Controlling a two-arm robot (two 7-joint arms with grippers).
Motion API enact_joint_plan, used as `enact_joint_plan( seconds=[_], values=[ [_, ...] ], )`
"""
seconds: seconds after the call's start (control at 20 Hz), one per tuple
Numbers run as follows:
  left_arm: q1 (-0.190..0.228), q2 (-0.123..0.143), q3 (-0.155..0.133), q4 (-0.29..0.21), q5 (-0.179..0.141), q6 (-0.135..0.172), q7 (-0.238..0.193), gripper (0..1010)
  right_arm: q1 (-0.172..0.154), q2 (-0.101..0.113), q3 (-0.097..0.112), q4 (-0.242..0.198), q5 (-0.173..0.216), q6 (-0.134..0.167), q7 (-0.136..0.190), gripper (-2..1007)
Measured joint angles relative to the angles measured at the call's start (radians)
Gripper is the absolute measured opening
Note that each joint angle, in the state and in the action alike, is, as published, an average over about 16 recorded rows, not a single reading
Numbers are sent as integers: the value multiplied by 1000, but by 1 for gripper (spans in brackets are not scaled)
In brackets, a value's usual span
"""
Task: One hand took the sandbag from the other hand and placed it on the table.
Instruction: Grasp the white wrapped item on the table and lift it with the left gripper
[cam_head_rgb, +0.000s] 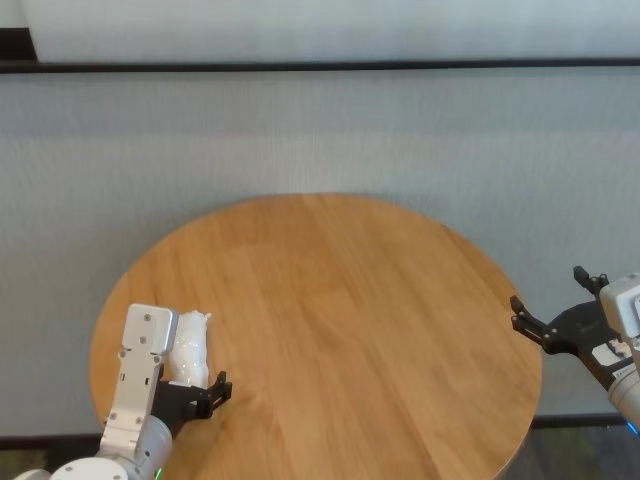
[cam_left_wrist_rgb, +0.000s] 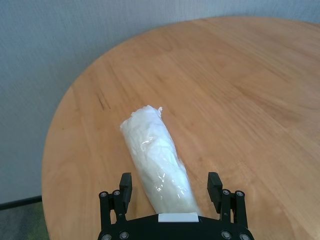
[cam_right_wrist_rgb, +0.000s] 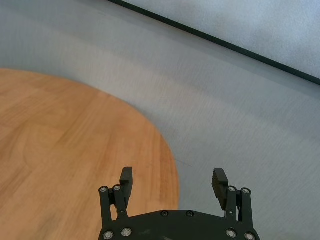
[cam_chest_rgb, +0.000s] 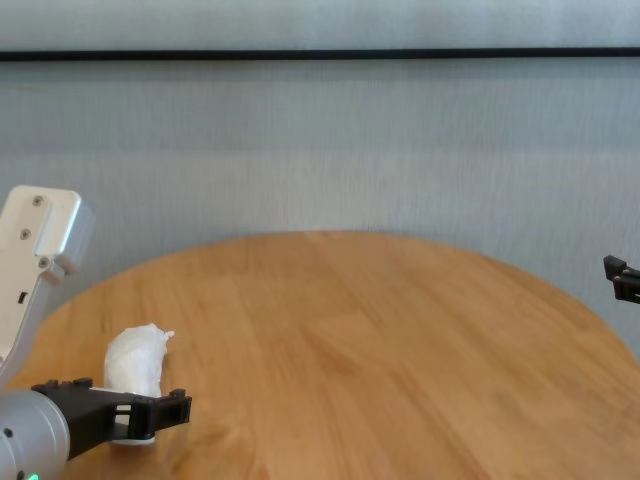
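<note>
The white crinkly sandbag (cam_head_rgb: 190, 348) lies on the round wooden table (cam_head_rgb: 350, 300) near its front left edge. My left gripper (cam_head_rgb: 186, 386), with the green wrist light, is open low over the table. In the left wrist view the sandbag (cam_left_wrist_rgb: 157, 160) runs between the spread fingers of that gripper (cam_left_wrist_rgb: 170, 179), with a gap on each side. The chest view shows the sandbag (cam_chest_rgb: 138, 365) resting on the wood. My right gripper (cam_head_rgb: 548, 290) is open and empty, hovering just off the table's right edge; it also shows in the right wrist view (cam_right_wrist_rgb: 173, 175).
A grey-white wall or curtain (cam_head_rgb: 320, 130) stands behind the table. The table's right rim (cam_right_wrist_rgb: 167, 165) curves under the right gripper. Bare wood (cam_chest_rgb: 380, 340) spans the middle and back of the tabletop.
</note>
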Motion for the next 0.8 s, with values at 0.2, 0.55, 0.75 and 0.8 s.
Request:
enact_joint_plan(
  seconds=[0.2, 0.55, 0.75, 0.8],
  values=[
    [-4, -6, -6, 12, 7, -4, -9, 999, 0, 0, 0, 0, 0, 0, 0, 1000],
    [-15, -15, -15, 33, 22, -13, -26, 1000, 0, 0, 0, 0, 0, 0, 0, 1000],
    [-25, -21, -19, 49, 32, -16, -36, 1000, 0, 0, 0, 0, 0, 0, 0, 1000],
    [-28, -22, -19, 53, 35, -17, -39, 1000, 0, 0, 0, 0, 0, 0, 0, 1000]
  ],
)
